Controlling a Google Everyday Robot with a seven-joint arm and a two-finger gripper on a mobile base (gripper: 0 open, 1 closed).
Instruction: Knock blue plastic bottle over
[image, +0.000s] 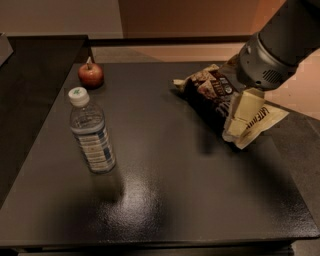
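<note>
The bottle (91, 135) stands upright on the dark table (175, 195), out toward the 9 o'clock side. Its white cap (78, 95) is on, and the blue-and-white label wraps the lower body. It is clear plastic, not tipped, with its base flat on the tabletop. There is a glossy patch of reflection on the table just at its 5 o'clock.

Up at 11 o'clock on the table, near the far left corner, sits a red apple (91, 75), stem up. It is apart from the bottle and clearly shorter than it.

Across at 2 o'clock lies a dark snack bag (204, 89), flat on the table. It runs diagonally from the far middle toward the right edge, and its pale end pokes out at about 3 o'clock.

The gripper (242, 116) comes in from the upper right on a thick grey arm (272, 52). Its beige tip hangs over the near end of the bag at roughly 3 o'clock. It is open; whether it touches the bag cannot be told from here. It carries nothing visible.

The gripper and the bottle are well apart, on opposite sides of the table, with bare dark surface between them.
</note>
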